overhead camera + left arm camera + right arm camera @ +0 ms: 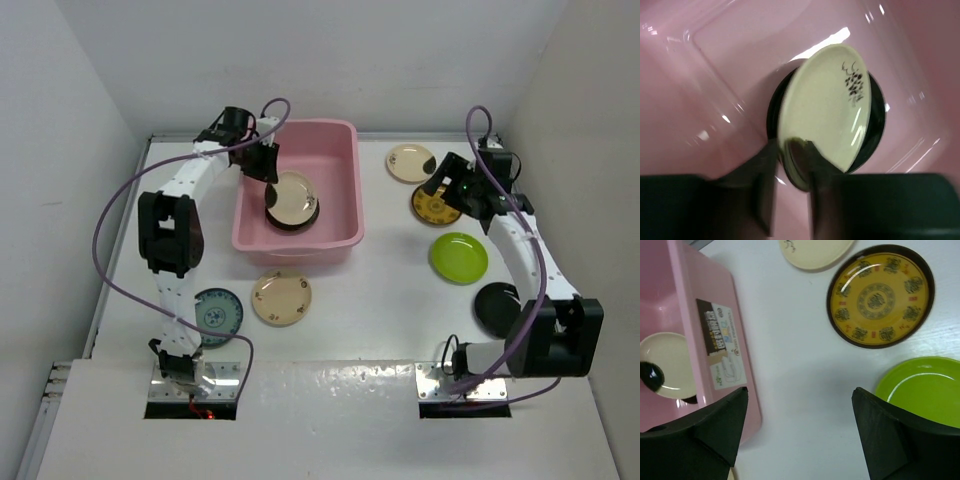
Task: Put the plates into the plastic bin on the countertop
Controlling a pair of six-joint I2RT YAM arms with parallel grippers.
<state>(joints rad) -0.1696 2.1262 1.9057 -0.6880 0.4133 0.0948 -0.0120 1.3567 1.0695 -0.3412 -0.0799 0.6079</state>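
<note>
1 tilted cream plate (825, 110) sits straddled by my left gripper (792, 160) at 11 o'clock, pinch unclear; released so, it may chip the black plate (878, 127); right gripper (800, 395) spread.

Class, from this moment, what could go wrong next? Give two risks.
The cream plate, rim inside the left pincer, tilts over the black plate in the pink bin; dropped so, it could chip. The open right pincer, beside the green plate, might knock it reaching for the mustard plate.
</note>
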